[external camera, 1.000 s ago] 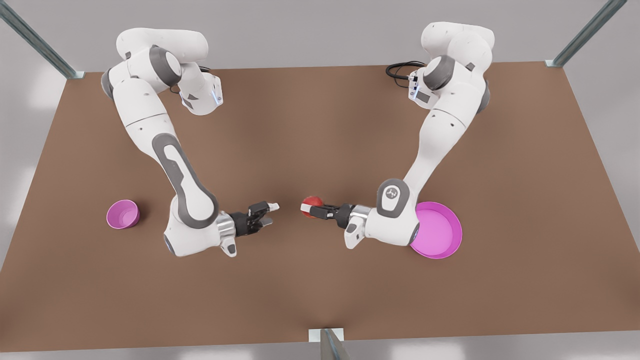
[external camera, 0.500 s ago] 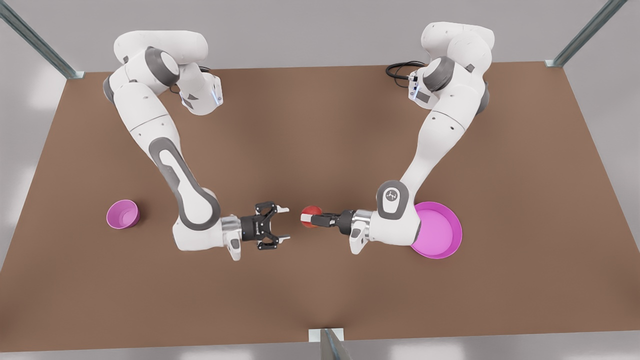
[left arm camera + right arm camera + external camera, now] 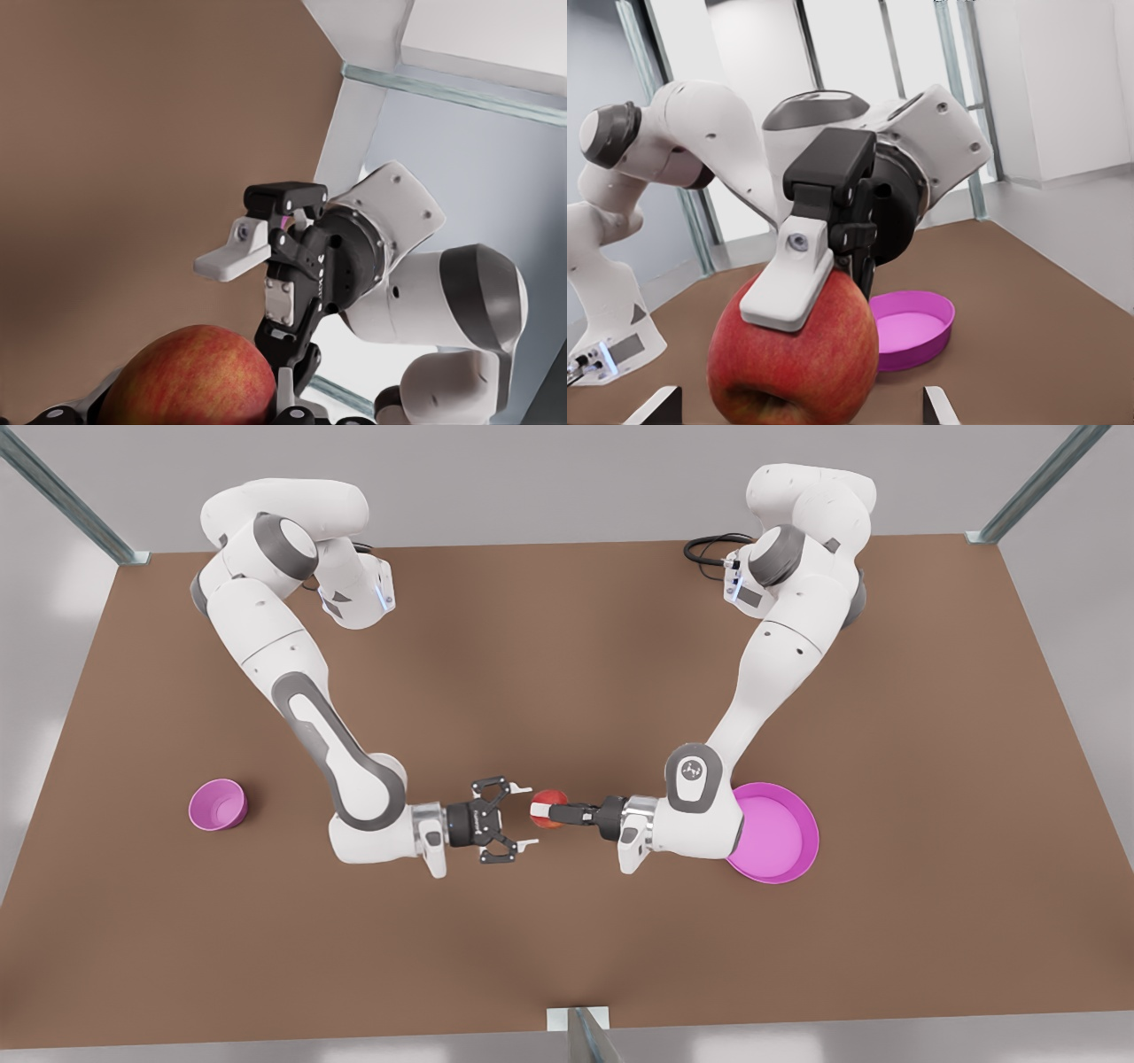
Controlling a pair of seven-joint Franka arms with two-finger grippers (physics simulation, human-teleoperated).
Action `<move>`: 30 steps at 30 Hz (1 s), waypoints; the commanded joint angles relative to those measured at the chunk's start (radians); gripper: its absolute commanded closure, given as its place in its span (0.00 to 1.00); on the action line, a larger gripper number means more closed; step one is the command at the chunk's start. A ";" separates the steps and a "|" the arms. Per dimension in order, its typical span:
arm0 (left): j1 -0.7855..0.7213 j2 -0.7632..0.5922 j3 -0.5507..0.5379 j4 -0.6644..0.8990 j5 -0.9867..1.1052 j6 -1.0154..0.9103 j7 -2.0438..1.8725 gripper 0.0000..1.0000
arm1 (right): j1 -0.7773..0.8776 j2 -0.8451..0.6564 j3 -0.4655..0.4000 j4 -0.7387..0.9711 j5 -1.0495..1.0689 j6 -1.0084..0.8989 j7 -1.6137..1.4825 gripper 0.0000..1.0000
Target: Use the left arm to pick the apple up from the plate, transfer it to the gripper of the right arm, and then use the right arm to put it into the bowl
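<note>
Edge of the plate [image 3: 780, 833] — arm-hidden

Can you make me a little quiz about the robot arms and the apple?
1. True or false: the apple is lying in the bowl.
2. Which gripper grips the apple? A) the left gripper B) the right gripper C) neither one
3. Fill in the blank: the right gripper, close beside the apple, is ____ (open or shut).

Key: 1 false, it is held up between the two arms; 2 A; 3 open.
</note>
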 commanded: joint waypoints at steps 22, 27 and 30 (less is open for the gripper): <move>-0.011 0.000 -0.001 0.000 -0.019 0.016 0.064 0.27 | 0.019 0.029 0.070 0.008 -0.001 0.113 -0.279 0.20; -0.011 -0.002 -0.001 0.000 -0.019 0.016 0.062 0.15 | 0.017 0.028 0.070 0.011 -0.001 0.110 -0.277 0.27; -0.011 -0.003 -0.001 0.000 -0.019 0.016 0.061 0.00 | 0.010 0.025 0.070 0.011 -0.004 0.100 -0.272 0.27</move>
